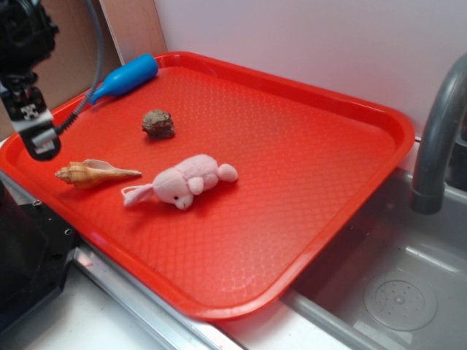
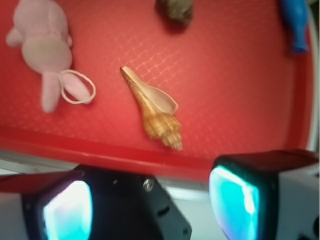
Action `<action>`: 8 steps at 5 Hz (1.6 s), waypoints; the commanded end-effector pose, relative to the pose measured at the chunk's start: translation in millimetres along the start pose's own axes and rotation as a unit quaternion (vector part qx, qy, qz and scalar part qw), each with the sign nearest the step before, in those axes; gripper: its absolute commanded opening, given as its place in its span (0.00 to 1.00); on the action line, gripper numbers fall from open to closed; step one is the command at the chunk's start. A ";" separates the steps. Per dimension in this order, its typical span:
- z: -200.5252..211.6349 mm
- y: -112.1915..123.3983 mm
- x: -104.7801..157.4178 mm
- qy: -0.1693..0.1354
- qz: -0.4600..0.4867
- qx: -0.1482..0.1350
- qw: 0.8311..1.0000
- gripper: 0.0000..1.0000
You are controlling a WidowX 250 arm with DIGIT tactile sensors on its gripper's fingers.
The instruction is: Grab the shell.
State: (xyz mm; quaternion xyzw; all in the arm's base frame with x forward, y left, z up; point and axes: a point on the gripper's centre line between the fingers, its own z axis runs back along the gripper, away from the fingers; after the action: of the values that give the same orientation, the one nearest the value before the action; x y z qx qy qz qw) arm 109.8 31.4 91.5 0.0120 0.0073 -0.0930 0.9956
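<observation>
The shell is slim, tan and cream, and lies flat near the left edge of the red tray, ridged spiral end to the left, pointed tail toward the plush. In the wrist view the shell lies just past the tray's near rim, above the gap between my fingers. My gripper hangs over the tray's left rim, above and left of the shell, not touching it. Its fingers stand wide apart, open, with nothing between them.
A pink plush rabbit lies right of the shell. A dark brown lumpy rock sits behind it. A blue bottle-shaped object rests at the tray's back left corner. A grey faucet and sink basin are on the right.
</observation>
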 end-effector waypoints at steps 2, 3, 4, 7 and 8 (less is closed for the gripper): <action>4.5 5.4 4.3 -0.011 -0.002 0.005 1.000 1.00; -22.4 13.4 1.9 0.007 -0.020 0.009 1.000 1.00; -46.0 18.6 4.9 -0.008 -0.041 0.005 0.999 1.00; -80.8 8.5 30.2 0.036 -0.100 0.015 0.994 0.99; -76.6 5.4 30.2 0.034 -0.094 0.022 0.995 0.00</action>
State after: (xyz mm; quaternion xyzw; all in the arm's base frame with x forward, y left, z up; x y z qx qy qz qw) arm 135.2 32.3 13.5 0.0329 0.0478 -0.1868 0.9807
